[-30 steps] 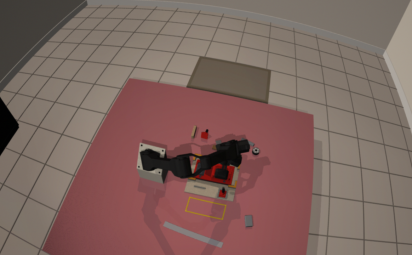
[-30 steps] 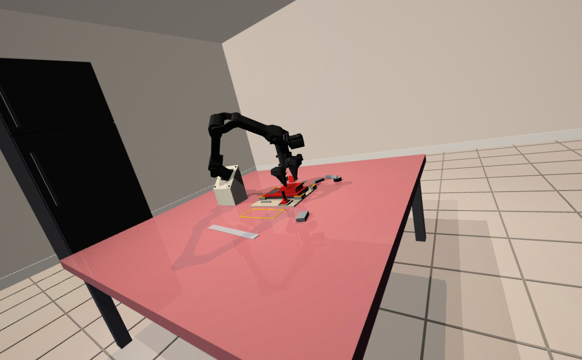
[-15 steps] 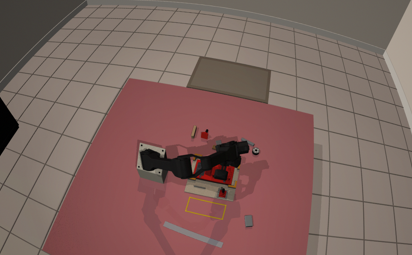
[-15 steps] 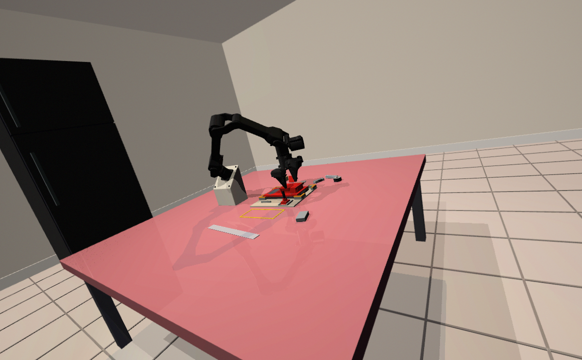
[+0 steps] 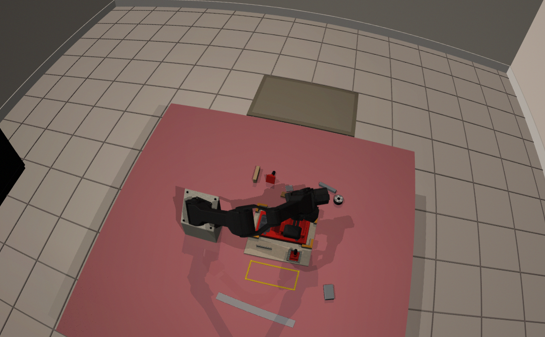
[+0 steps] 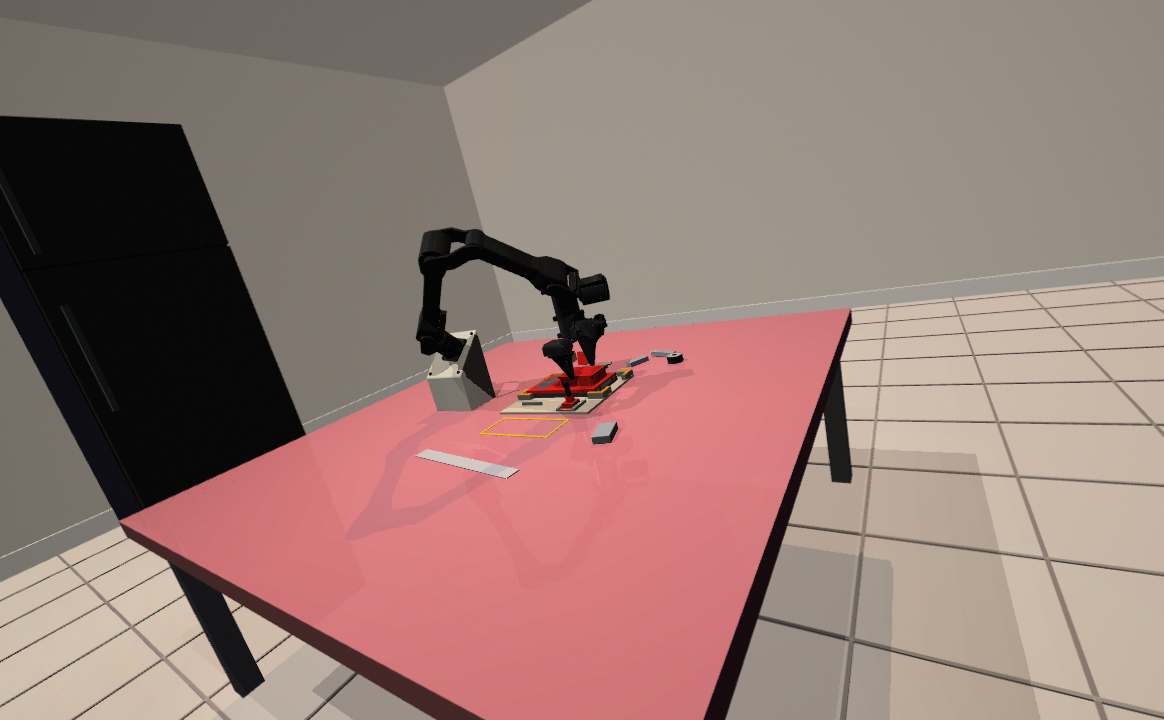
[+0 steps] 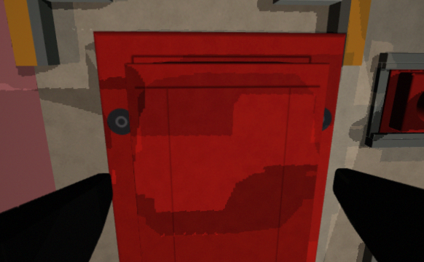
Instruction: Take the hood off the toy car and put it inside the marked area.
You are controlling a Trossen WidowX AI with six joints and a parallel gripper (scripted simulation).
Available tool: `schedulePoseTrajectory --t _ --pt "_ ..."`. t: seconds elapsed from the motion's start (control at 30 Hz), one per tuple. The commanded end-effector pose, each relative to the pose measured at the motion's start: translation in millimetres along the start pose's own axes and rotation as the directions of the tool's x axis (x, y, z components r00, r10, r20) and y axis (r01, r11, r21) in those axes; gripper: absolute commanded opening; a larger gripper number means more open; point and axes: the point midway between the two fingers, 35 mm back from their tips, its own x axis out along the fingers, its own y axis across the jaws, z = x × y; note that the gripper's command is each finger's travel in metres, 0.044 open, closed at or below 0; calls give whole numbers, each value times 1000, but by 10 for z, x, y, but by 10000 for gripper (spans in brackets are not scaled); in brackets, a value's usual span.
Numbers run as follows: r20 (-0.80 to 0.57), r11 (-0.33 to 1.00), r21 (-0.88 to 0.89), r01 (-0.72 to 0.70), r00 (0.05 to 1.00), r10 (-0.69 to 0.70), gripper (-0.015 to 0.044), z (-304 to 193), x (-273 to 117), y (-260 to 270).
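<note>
Reaching over the toy car (image 5: 266,235) (image 6: 537,387) (image 7: 219,44), the black arm (image 5: 289,211) (image 6: 514,255) points its gripper (image 5: 300,225) (image 6: 578,368) (image 7: 226,182) downward. Pincer state: wide, nothing held. In the wrist view, one black finger enters at the lower left of the frame and the other at the lower right, with the red hood (image 5: 304,227) (image 6: 589,377) (image 7: 212,145) between their tips in that view. Contact with the car cannot be told.

Hood position: on the car, right of centre in the top view, outside the marked area. The car lies on a pale board (image 5: 277,253) (image 6: 514,411) (image 7: 73,145). Beside it on the same board, a red block with a black knob (image 5: 294,256) (image 6: 570,404) (image 7: 395,102) shows at the right edge of the wrist view.

Marked area: a yellow outline (image 5: 269,284) (image 6: 513,436) on the pink table (image 5: 349,167) (image 6: 568,537), just below the board in the top view. Also noted there: a flat grey strip (image 5: 253,309) (image 6: 465,462) below the outline, and a grey block (image 5: 328,291) (image 6: 604,433) at the lower right.
</note>
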Motion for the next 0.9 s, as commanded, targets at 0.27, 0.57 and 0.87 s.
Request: schedulePoseTrajectory --t 0.27,0.57,0.87 --pt "-4 1000 -8 7 1000 -7 440 -22 84 0" --pt "-5 1000 -8 7 1000 -7 440 -23 129 -1" --pt "0 1000 0 1 1000 -1 387 -3 121 -4"
